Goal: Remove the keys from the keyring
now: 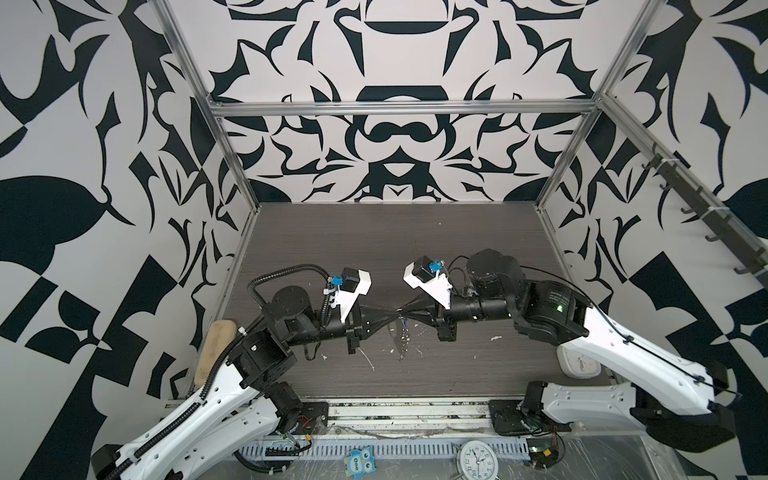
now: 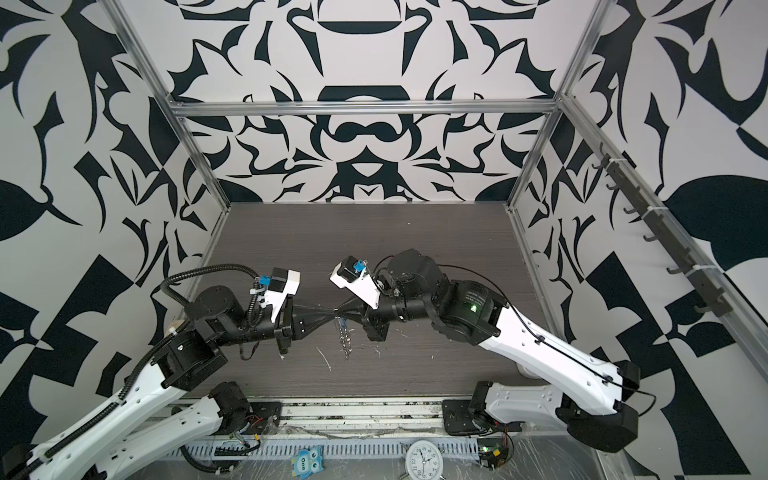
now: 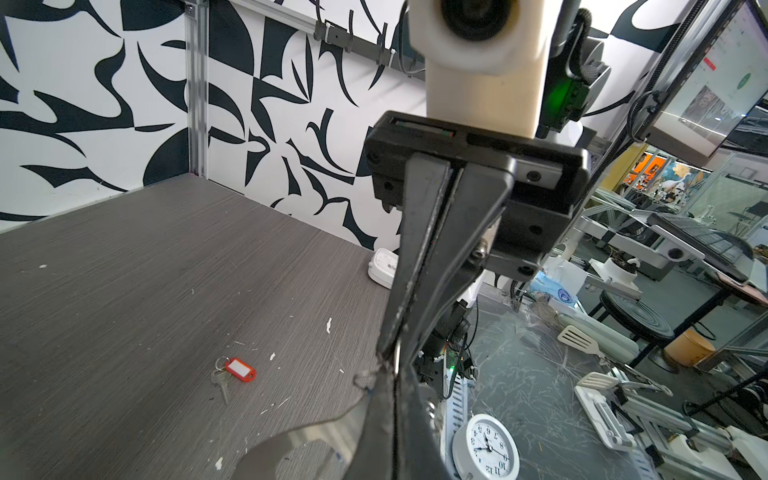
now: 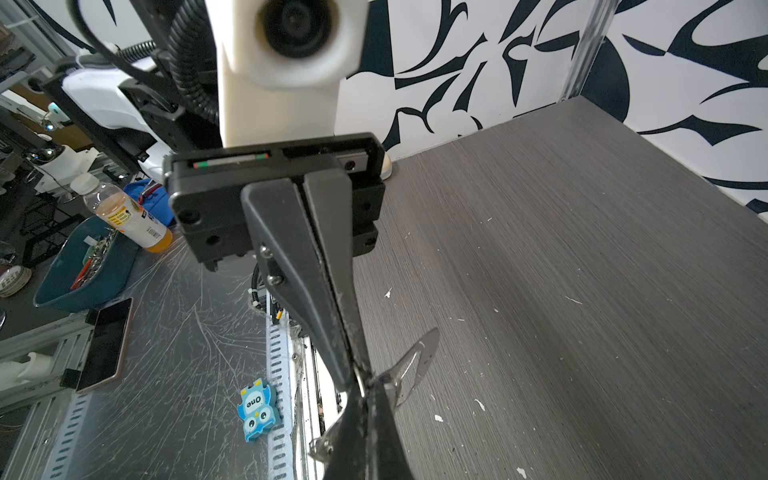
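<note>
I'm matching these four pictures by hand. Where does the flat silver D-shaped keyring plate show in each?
In a top view: flat silver D-shaped metal keyring plate, edge-on, mid-picture.
In a top view: same, slightly further left.
Left wrist: close up beside the left gripper, slot showing.
Right wrist: thin sliver jutting past the right gripper.
Shared landmark: both grippers' meeting tips; it hangs there.

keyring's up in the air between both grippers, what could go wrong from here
1. The keyring hangs from a tiny pinch where left gripper and right gripper meet tip to tip; a pull apart may drop it.
2. Falling, it might strike the red key on the table.
</note>
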Robot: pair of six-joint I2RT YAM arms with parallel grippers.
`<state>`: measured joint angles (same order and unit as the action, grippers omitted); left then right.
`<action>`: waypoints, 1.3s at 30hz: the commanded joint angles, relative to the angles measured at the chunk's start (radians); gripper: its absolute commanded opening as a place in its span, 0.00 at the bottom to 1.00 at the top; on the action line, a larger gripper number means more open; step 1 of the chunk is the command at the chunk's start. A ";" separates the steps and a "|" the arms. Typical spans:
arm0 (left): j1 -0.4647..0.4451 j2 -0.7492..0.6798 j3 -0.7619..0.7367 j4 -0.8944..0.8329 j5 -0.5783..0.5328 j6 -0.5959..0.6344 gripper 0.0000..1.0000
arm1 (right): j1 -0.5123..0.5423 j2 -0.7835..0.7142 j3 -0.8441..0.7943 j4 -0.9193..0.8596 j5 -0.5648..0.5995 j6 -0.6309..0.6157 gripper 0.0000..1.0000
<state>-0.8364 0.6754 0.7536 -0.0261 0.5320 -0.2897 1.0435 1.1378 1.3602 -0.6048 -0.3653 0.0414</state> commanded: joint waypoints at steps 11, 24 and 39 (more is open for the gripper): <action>-0.001 -0.047 -0.032 0.110 -0.006 0.007 0.00 | 0.013 -0.108 -0.049 0.108 0.085 -0.008 0.41; -0.001 -0.070 -0.056 0.168 0.031 -0.002 0.00 | 0.015 -0.186 -0.253 0.262 0.085 0.032 0.63; -0.001 -0.069 -0.063 0.185 0.042 -0.006 0.00 | 0.040 -0.141 -0.250 0.289 0.111 0.023 0.62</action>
<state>-0.8364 0.6170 0.6987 0.1093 0.5552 -0.2909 1.0721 0.9936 1.1030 -0.3721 -0.2722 0.0643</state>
